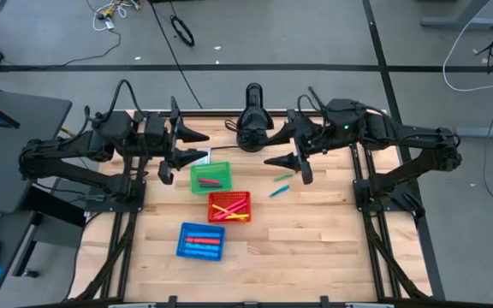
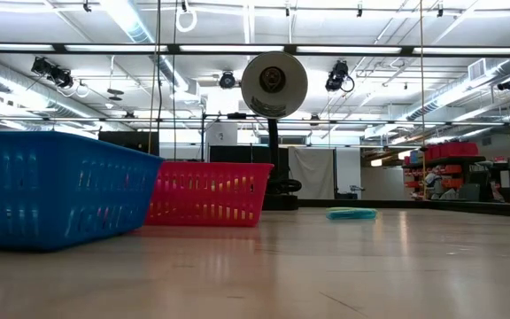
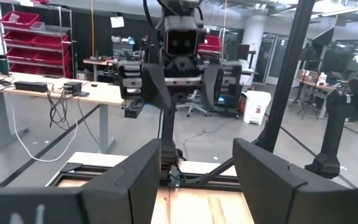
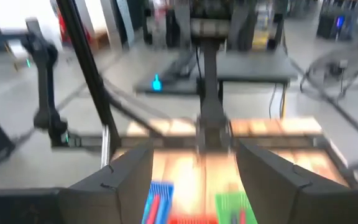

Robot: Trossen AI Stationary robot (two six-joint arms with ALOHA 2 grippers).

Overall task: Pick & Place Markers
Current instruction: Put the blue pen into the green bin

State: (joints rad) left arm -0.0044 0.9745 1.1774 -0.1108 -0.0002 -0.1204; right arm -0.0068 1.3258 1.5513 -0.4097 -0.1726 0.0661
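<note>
From above, the left end effector (image 1: 171, 156) and right end effector (image 1: 295, 161) hang open and empty over the light wooden table (image 1: 298, 231); two loose markers (image 1: 282, 186) lie right of the green basket (image 1: 210, 177). Low view: the polished table (image 2: 343, 266), ceiling lights, distant shelving.

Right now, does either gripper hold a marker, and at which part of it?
Nothing is held. The left gripper and the right gripper both stand open and empty above the table's far side; two markers lie loose on the table.
</note>
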